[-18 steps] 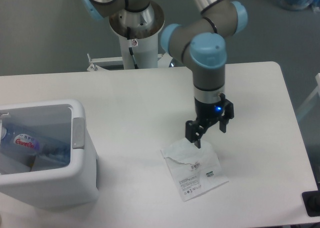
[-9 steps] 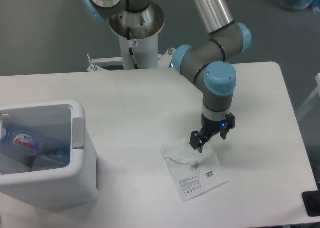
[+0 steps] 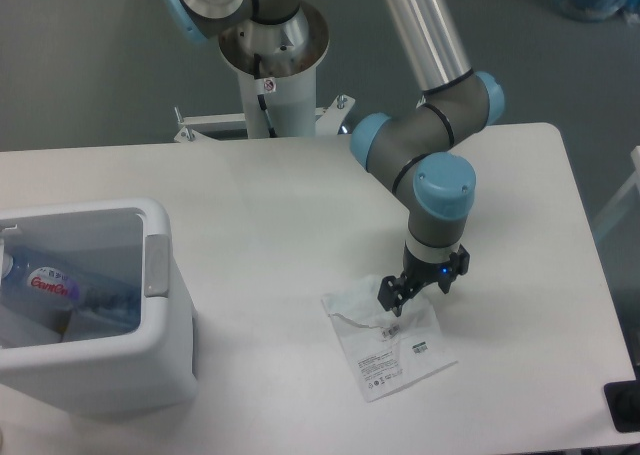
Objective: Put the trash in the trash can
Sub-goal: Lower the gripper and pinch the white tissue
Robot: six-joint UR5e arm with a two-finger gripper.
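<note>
White table [image 3: 250, 215] spreads before us. Our gripper [image 3: 411, 298] hangs low over the plastic bag [image 3: 392, 341], jaws parted around its upper edge — placed, we judge, to pinch the flat film. Our bottle [image 3: 50, 285] lies inside the trash can [image 3: 160, 305] — well apart at far left.

1 fixed camera looks down from high, facing the table [image 3: 280, 205] and arm base [image 3: 268, 75].
</note>
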